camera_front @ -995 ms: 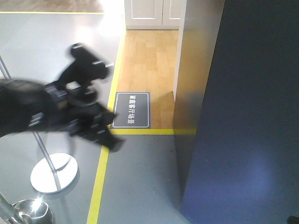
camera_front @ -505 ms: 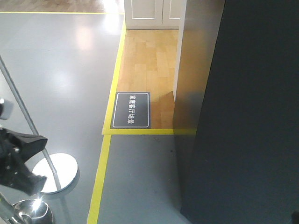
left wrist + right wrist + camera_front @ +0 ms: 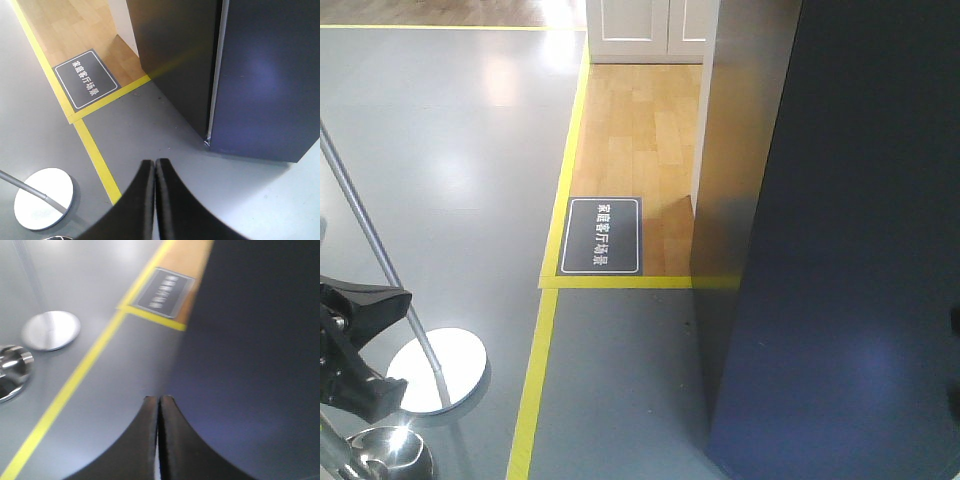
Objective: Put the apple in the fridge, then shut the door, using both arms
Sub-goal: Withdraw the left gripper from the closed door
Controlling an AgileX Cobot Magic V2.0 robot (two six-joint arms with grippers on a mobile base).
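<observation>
Both hands were pressed shut and empty: left hand (image 3: 155, 172) hung off the fridge (image 3: 260, 75), right hand (image 3: 158, 410) nearer its door (image 3: 250, 365). No apple showed. Best to retract clear without nudging the door.

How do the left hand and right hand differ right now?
The left hand points at grey floor, short of the fridge; the right hand is up close to the dark blue door. The left hand's view is sharp; the right hand's is blurred. Both are shut and empty.
</observation>
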